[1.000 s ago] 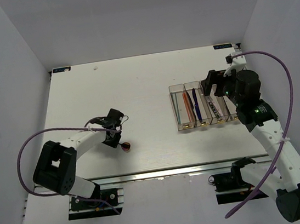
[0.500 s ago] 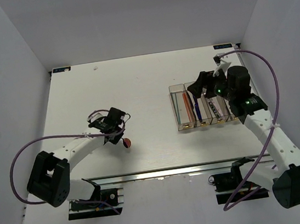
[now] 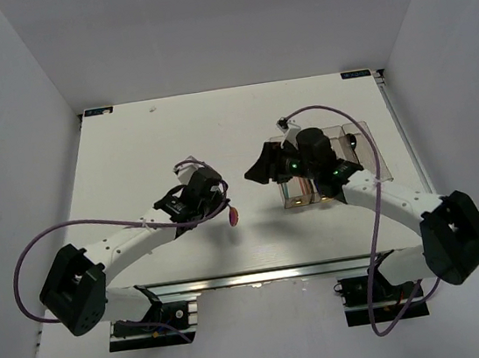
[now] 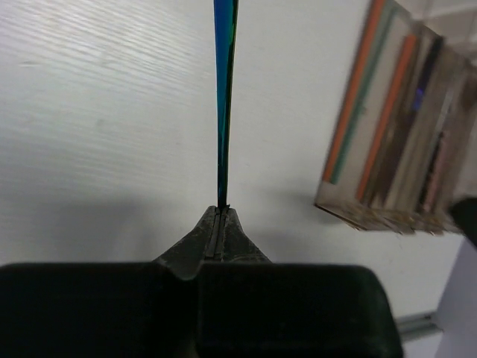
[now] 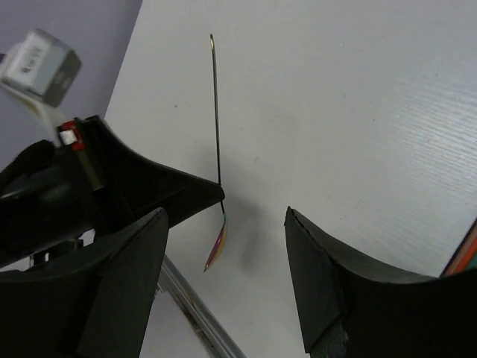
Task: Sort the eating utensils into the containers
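Left wrist view: the left gripper [image 4: 221,214] is clenched on a spoon [image 4: 224,89] by its neck. The thin handle runs edge-on toward 12 o'clock, with the bins [image 4: 387,149] at 2 o'clock. The spoon looks light, stiff and slick, so it may swivel. The right gripper [image 3: 260,169] is spread wide and should pinch mid-handle across the flats.

A robotics lab test cell: white worktop [image 3: 138,148] boxed in by plain white walls [image 3: 219,23], left arm [image 3: 132,237] and right arm [image 3: 392,199] bolted to a metal rail [image 3: 261,276].
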You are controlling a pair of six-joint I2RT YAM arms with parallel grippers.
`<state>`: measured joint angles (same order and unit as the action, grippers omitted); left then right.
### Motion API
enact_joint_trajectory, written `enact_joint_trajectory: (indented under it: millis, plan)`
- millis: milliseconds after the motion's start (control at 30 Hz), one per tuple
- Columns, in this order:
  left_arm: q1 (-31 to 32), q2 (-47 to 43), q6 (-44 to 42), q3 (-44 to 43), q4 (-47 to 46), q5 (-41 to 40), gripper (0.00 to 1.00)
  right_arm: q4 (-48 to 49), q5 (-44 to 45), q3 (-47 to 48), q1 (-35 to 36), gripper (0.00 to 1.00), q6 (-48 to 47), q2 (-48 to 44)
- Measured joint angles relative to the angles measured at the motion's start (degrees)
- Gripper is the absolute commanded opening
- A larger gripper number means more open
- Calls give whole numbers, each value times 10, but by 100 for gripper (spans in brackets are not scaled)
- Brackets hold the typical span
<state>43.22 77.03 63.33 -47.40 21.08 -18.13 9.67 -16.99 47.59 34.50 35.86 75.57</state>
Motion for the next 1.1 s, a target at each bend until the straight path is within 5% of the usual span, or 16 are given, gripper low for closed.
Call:
enact_joint_trajectory:
  millis: [767,833,967,1100]
  plan:
    - [16,-26,-66,32,-162,131,0,-3,105,117,80,61,-18,153]
    - [16,-26,-68,32,-166,133,0,-10,109,122,82,52,-22,165]
    - [16,-26,-70,35,-169,135,0,-20,110,123,87,3,-30,176]
    - [16,-26,-72,36,-168,137,0,-13,99,123,89,0,-26,175]
